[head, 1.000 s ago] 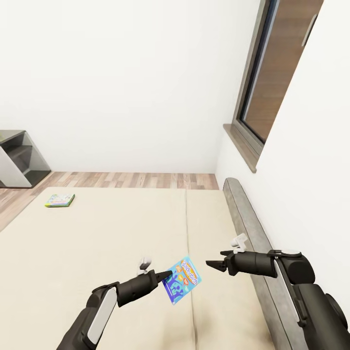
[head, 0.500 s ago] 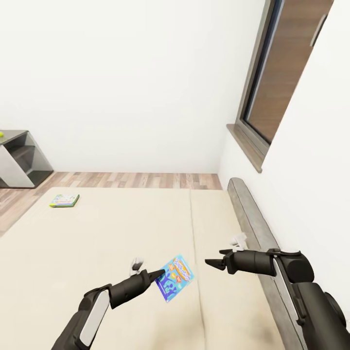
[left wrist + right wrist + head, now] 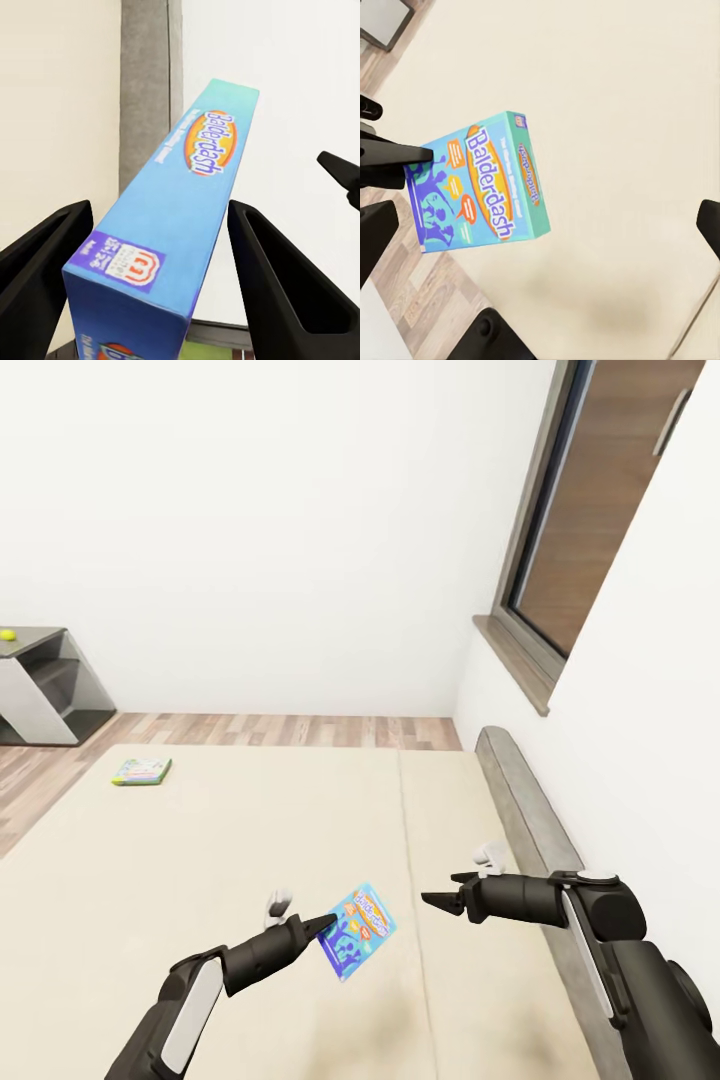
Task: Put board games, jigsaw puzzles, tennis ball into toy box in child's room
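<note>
Head view: left claw (image 3: 325, 927) low in frame, pinching blue game box (image 3: 357, 931), box tilted, lifted off bed (image 3: 200, 840). Right claw (image 3: 432, 901) just right of box, not touching, fingers spread, holding nothing. Second game box (image 3: 141, 771) flat on bed, far left, well apart from both claws. Tennis ball (image 3: 8, 634) on worktop (image 3: 30, 643), left edge. Left wrist view: box (image 3: 169, 232) sits between both fingers (image 3: 281, 277).
</note>
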Robot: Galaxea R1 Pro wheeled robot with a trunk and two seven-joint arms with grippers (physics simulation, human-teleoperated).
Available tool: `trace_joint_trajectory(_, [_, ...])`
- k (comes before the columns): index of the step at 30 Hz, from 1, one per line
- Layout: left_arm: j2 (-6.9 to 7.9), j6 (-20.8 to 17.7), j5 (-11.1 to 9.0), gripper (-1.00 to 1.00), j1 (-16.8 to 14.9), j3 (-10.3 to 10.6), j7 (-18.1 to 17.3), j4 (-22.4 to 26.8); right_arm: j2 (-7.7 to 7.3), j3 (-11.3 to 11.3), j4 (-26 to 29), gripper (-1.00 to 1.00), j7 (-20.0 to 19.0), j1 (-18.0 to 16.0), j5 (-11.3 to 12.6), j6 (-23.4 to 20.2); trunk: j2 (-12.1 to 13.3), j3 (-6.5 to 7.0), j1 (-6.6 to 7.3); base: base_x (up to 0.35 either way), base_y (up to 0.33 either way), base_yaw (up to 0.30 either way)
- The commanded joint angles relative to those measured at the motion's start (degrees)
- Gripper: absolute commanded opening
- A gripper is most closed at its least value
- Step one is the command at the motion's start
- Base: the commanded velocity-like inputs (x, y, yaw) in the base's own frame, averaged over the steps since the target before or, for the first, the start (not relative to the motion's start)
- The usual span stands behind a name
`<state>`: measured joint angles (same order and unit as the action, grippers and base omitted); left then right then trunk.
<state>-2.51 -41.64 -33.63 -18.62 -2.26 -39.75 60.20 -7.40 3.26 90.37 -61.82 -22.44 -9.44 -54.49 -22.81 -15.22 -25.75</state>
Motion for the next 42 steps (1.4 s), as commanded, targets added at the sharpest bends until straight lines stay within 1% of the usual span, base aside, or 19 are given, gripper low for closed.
trace_joint_trajectory(1, [-0.05, -0.31, -0.02, -1.00, -0.04, -0.16, -0.14, 0.01, -0.01, 0.07, 0.06, 1.00, -0.61, -0.06, -0.58, -0.29, -0.11, -0.11, -0.03, 0.000, 0.012, 0.041])
trace_joint_trajectory(24, [0.03, -0.25, -0.03, -1.00, -0.02, -0.20, -0.15, 0.01, -0.06, 0.08, 0.07, 1.00, -0.58, -0.01, -0.58, -0.23, -0.11, -0.11, -0.03, 0.001, 0.005, 0.011])
trace_joint_trajectory(42, [0.04, -0.20, -0.02, -1.00, 0.06, -0.24, -0.15, 0.01, -0.05, 0.08, 0.19, 1.00, -0.58, 0.02, -0.58, -0.13, -0.11, -0.11, -0.03, 0.066, 0.068, 0.000])
